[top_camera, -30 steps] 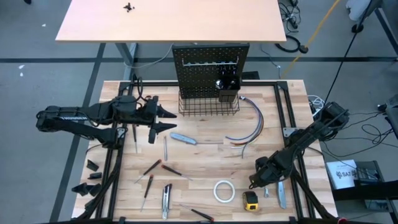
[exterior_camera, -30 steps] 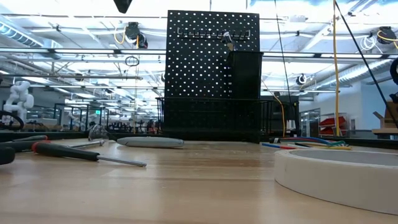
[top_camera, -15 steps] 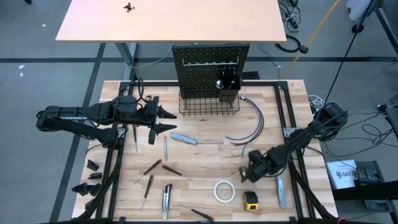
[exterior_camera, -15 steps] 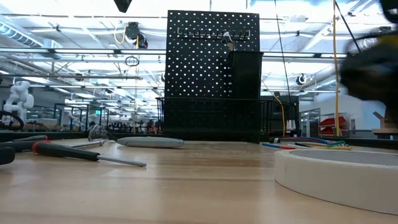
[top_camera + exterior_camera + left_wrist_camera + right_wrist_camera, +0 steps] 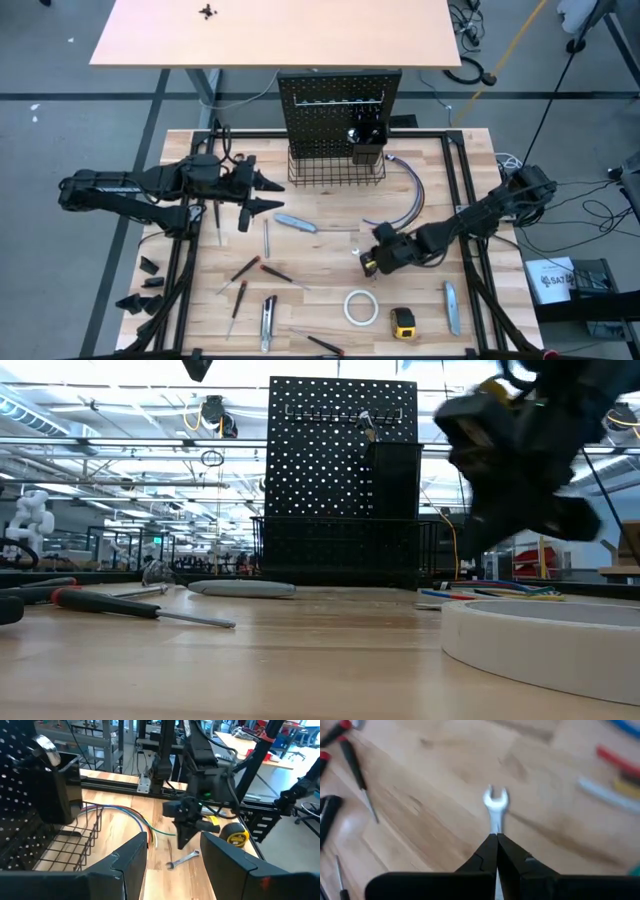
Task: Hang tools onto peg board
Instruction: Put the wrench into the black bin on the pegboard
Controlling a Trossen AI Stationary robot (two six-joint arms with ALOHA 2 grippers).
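Right gripper: the right gripper (image 5: 372, 262) hangs low over the middle of the table, just in front of the ends of the coloured wires (image 5: 408, 195); in the right wrist view its fingers (image 5: 490, 851) are pressed together, and a small silver open-end wrench (image 5: 496, 806) lies flat on the wood just beyond their tips.
Left gripper: the left gripper (image 5: 268, 194) waits at the table's left side, level with the basket front, its jaws part open and holding nothing; the left wrist view looks between the fingers (image 5: 131, 855) toward the right arm.
Wrench: the same silver wrench (image 5: 183, 859) lies flat on the table below the right gripper in the left wrist view.
Peg board: the black peg board (image 5: 338, 105) stands upright at the table's far edge, with a wire basket (image 5: 336, 170) at its foot and a small black bin (image 5: 366, 145) on its right half.
Loose tools: a grey utility knife (image 5: 295, 222) lies near the basket; red-and-black screwdrivers (image 5: 246, 268) and a second knife (image 5: 267, 322) lie front left; the white tape roll (image 5: 360, 307) and yellow tape measure (image 5: 403, 321) sit front centre, with a third knife (image 5: 452, 306) to their right.
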